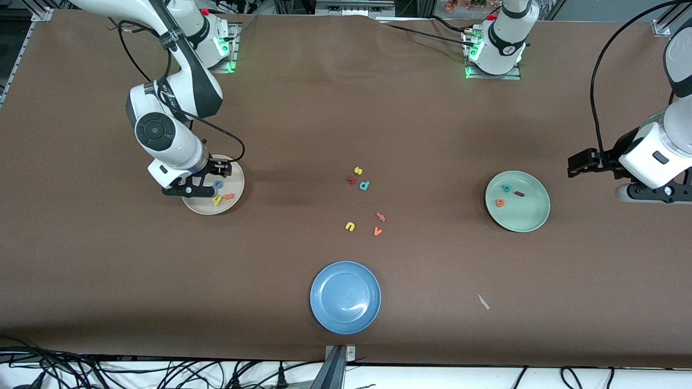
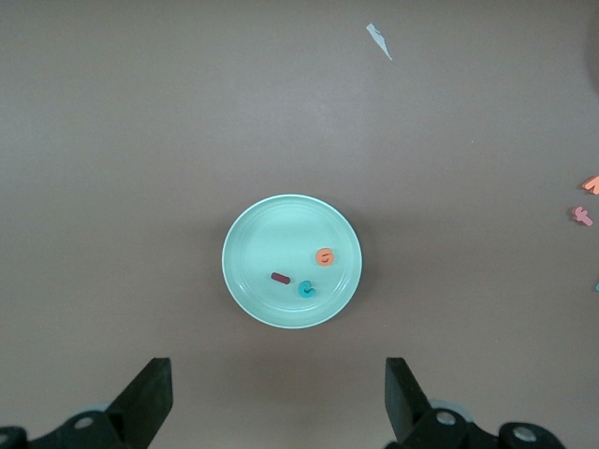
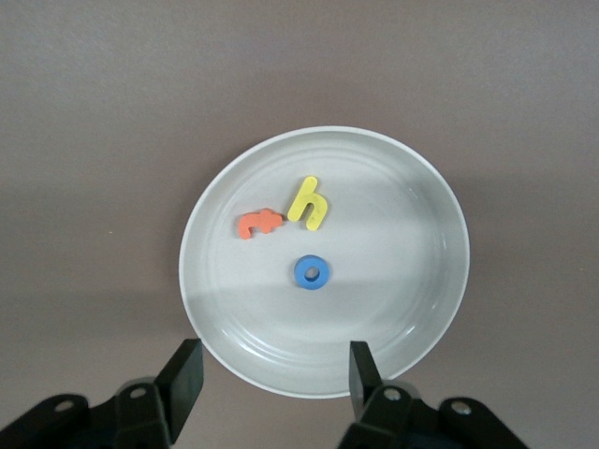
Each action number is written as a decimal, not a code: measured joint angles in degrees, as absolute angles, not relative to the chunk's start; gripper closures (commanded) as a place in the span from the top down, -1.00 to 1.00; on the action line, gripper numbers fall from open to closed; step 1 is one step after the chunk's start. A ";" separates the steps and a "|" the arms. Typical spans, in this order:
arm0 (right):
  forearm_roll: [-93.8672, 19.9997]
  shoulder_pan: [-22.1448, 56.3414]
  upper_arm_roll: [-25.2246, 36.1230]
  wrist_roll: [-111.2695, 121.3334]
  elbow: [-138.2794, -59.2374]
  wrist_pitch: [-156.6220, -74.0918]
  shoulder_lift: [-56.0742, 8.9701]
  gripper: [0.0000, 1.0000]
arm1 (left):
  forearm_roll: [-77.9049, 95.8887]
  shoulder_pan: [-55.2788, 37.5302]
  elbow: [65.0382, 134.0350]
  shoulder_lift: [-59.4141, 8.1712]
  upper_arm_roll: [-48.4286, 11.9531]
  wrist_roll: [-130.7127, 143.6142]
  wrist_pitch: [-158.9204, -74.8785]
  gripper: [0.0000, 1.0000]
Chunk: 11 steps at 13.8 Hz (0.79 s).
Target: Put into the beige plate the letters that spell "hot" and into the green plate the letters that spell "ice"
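The beige plate (image 1: 237, 183) (image 3: 402, 196) holds the yellow h (image 1: 217, 200) (image 3: 308, 203), the blue o (image 1: 218, 184) (image 3: 312, 272) and the orange t (image 1: 228, 196) (image 3: 258, 223). My right gripper (image 1: 220, 172) (image 3: 271, 374) hangs open over that plate's rim, with nothing between its fingers. The green plate (image 1: 532, 212) (image 2: 271, 234) holds the dark red i (image 1: 519, 193) (image 2: 279, 278), the teal c (image 1: 506, 188) (image 2: 306, 289) and the orange e (image 1: 500, 202) (image 2: 325, 256). My left gripper (image 1: 577, 163) (image 2: 278, 402) is open and empty, raised beside the green plate at the left arm's end.
Loose letters lie mid-table: yellow s (image 1: 358, 170), dark red x-like (image 1: 351, 180), teal d (image 1: 365, 186), pink letter (image 1: 381, 217), yellow u (image 1: 350, 226), orange v (image 1: 377, 231). A blue plate (image 1: 345, 297) sits nearer the front camera. A white scrap (image 1: 483, 301) lies beside it.
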<state>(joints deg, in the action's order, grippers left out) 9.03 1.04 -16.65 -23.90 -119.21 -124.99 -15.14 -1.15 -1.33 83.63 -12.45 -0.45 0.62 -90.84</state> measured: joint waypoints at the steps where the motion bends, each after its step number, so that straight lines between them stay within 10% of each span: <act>1: 8.72 1.04 -16.65 -23.89 -119.11 -124.68 -14.39 0.52 | -1.15 -1.33 83.63 -12.45 -0.45 0.62 -90.83 1.00; 6: 8.47 1.12 -16.76 -21.43 -111.44 -111.77 -10.14 0.98 | -1.15 -1.33 83.63 -12.45 -0.45 0.62 -90.73 1.00; 11: 7.31 1.08 -16.04 -12.15 -101.10 -99.60 -8.04 1.00 | -1.15 -1.33 83.60 -12.45 -0.44 0.62 -90.71 1.00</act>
<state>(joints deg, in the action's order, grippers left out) 7.31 1.08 -16.04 -12.15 -101.10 -99.60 -8.04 -1.15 -1.33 83.60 -12.45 -0.44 0.62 -90.71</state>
